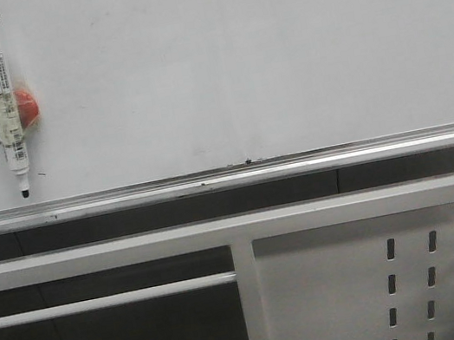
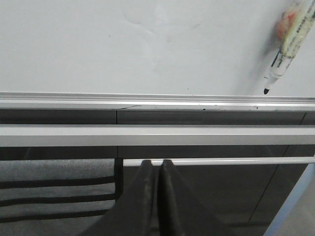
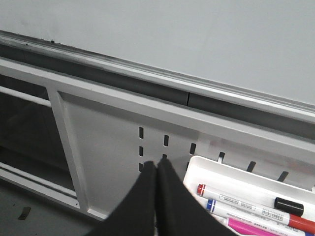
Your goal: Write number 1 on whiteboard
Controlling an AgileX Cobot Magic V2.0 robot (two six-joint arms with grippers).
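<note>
Whiteboard: I saw it blank, filling the upper half.
Marker: it hung upright at upper left, tip down, against a red magnet.
Rail: silver, beneath the board.
Perforated panel: lower right.

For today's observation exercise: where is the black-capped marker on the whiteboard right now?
In the front view the black-capped marker hangs upright at the far left of the whiteboard, tip down, just above the silver rail.
</note>
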